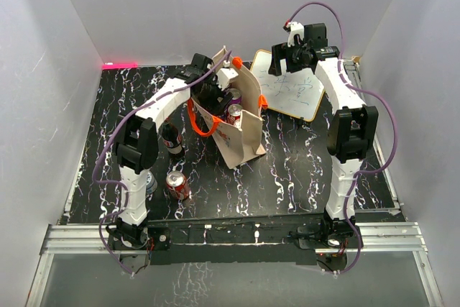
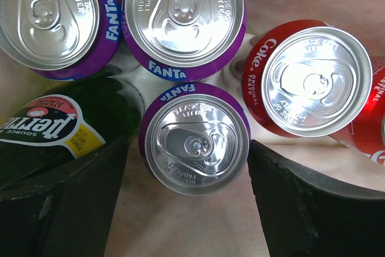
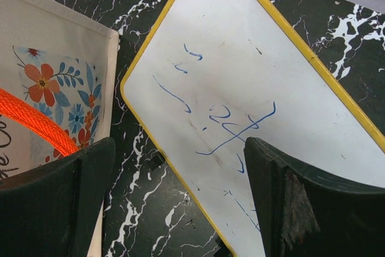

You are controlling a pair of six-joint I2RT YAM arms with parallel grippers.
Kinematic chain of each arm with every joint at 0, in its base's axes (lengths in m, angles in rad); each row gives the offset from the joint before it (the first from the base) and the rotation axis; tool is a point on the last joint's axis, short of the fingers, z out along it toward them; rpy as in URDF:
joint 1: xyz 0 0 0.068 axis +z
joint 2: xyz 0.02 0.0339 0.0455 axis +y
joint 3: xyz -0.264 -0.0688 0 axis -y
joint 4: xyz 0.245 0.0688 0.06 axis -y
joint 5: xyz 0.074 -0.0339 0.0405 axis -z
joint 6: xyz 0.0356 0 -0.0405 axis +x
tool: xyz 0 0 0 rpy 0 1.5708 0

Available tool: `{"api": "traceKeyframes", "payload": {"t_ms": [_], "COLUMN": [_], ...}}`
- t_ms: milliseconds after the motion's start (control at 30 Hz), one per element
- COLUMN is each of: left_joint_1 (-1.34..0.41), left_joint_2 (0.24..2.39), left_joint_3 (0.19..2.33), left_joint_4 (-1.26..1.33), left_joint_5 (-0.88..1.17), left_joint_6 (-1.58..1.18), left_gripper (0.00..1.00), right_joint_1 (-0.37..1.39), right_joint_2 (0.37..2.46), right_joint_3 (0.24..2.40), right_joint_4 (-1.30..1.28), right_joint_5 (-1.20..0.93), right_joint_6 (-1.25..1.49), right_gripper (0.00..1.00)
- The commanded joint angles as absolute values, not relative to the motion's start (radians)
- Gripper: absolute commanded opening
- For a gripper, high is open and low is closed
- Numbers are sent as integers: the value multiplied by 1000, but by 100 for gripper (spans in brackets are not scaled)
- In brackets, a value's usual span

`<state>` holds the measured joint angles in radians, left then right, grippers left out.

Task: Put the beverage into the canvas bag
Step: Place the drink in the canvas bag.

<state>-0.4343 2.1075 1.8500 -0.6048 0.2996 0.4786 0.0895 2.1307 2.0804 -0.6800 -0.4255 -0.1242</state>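
The canvas bag (image 1: 243,134) stands open mid-table; its floral side (image 3: 54,58) shows in the right wrist view. My left gripper (image 1: 215,97) reaches down inside it and is open. Between its fingertips (image 2: 187,144) stands a purple Fanta can (image 2: 197,142), upright on the bag's beige floor (image 2: 186,227), with a slim gap on the left side. Around it sit two more Fanta cans (image 2: 183,19), a red Coke can (image 2: 313,79) and a green Perrier bottle (image 2: 54,127). My right gripper (image 3: 179,144) hangs open and empty at the back right.
A dark cola bottle (image 1: 171,140) and a red can (image 1: 177,185) stand on the black marbled table (image 1: 302,170) left of the bag. A yellow-rimmed whiteboard (image 1: 295,91) lies to the right of the bag, under the right gripper. White walls enclose the table.
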Motion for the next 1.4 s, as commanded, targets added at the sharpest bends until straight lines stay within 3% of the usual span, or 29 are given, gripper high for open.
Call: {"api": "traceKeyframes", "payload": {"t_ms": [0,200,567,967,1133,1367], "left_joint_1": [-410,-410,-410,-410,-412,-410], "left_joint_2": [2088,2120,2128,2197,2200,2178], "left_joint_3": [1886,1922,1913,1983,1973,1960], "left_joint_4": [-571,-587,-608,-693,-693,-671], "left_joint_5": [316,314,393,369,385,418], "left_joint_6": [466,477,497,465,483,491], "left_gripper": [77,74,59,71,71,53], "right_joint_1": [87,86,86,87,87,86], "right_joint_2": [2063,2060,2071,2074,2069,2066], "right_joint_3": [2087,2088,2094,2088,2076,2060], "right_joint_4": [-635,-635,-636,-635,-635,-635], "right_joint_5": [-428,-419,-414,-410,-401,-405], "right_joint_6": [-105,-106,-103,-103,-105,-103], "right_gripper": [92,92,92,92,92,92]}}
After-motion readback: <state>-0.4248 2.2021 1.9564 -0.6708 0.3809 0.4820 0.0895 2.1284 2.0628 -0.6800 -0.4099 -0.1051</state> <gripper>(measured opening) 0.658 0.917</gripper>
